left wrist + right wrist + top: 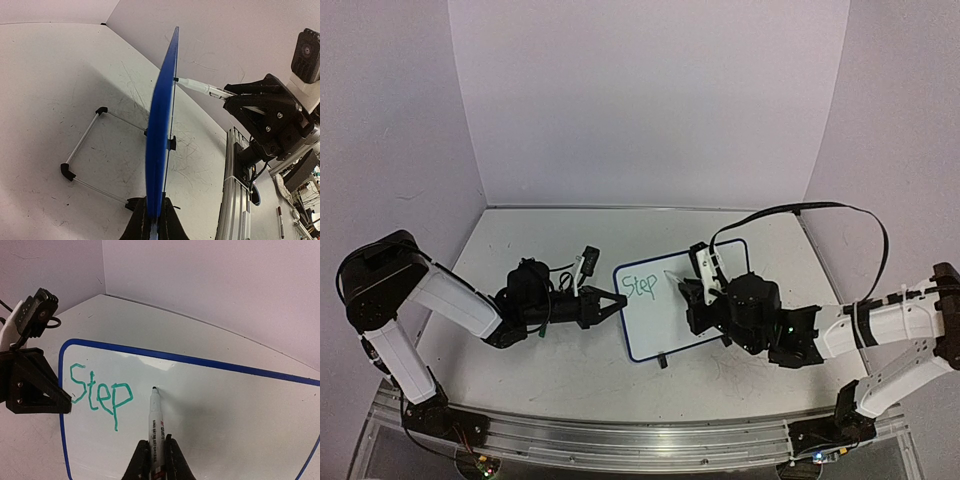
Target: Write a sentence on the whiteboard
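The whiteboard [685, 325] stands tilted on the table, white with a blue rim. On its top left is the green word "Step" [640, 285], the only part of the sentence written. My left gripper [618, 303] is shut on the board's left edge. The left wrist view shows the whiteboard [161, 125] edge-on, rising from between my left gripper's [154, 220] fingers. My right gripper [156, 460] is shut on a white marker [155, 425], whose tip touches the whiteboard [225, 410] just right of "Step" [100, 395]. In the top view my right gripper [692, 290] hangs over the board's middle.
A wire stand [82, 145] with black feet props the board from behind. An aluminium rail [620, 435] runs along the near table edge. Grey walls enclose the table at the back and sides. Faint scribbles mark the tabletop [195, 150].
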Controlling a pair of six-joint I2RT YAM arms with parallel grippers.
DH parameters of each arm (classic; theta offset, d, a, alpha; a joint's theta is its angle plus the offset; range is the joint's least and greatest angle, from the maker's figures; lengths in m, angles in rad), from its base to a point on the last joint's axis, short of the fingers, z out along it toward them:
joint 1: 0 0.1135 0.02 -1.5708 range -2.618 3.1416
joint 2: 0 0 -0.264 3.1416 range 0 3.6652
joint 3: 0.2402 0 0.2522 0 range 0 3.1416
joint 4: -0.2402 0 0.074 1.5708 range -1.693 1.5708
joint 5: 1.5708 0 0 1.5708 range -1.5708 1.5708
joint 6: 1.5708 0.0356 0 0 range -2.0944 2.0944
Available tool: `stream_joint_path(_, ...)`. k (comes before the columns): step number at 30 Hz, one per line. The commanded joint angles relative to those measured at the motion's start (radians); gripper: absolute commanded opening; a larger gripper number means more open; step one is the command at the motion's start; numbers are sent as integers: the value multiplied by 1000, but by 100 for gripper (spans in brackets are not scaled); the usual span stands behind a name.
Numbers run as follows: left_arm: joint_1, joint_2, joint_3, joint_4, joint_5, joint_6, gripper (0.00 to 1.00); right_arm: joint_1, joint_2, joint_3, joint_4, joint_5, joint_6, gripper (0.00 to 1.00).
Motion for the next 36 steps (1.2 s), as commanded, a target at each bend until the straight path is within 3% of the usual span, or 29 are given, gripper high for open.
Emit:
stream_joint_path(1,0,-10,29,-53,-2,10,0,4,6,38,22,40,9,0)
stream_joint_path(9,0,-11,30,-55,-3,12,0,4,-23,16,-6,62,31,0)
stream_joint_path(18,0,0,40,-55,2,7,0,4,-82,-24,23,-12,21,0)
stream_joint_path(36,0,-15,27,-58,1,7,0,4,-8,13,7,17,30,0)
